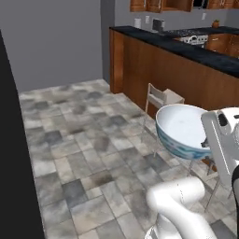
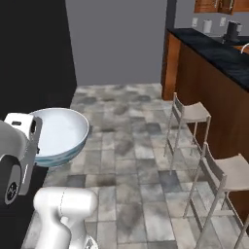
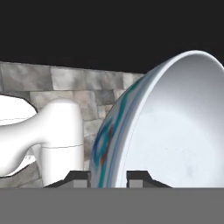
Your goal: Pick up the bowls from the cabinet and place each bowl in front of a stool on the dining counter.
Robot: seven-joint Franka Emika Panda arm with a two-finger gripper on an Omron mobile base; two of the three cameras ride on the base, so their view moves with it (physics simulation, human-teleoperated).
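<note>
Pincer [image 3: 108, 177]: closed on rim of white bowl [image 1: 182, 128] | Bowl: carried upright above floor, wall clamped between tips for transport | Dining worktop [image 1: 186, 49]: well ahead, stools [image 2: 192, 114] alongside, placement pending

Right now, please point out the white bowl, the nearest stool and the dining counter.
white bowl [image 1: 183, 127]: left base view, inner wall.
nearest stool [image 2: 238, 171]: right base view, seat.
dining counter [image 1: 205, 53]: left base view, black top.

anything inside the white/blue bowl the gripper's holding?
Nothing visible: the white bowl shows a bare white interior in both base views and the hand view. The gripper pinches its rim, one finger inside, one outside. The bit of inner wall behind the wrist housing is hidden.
</note>
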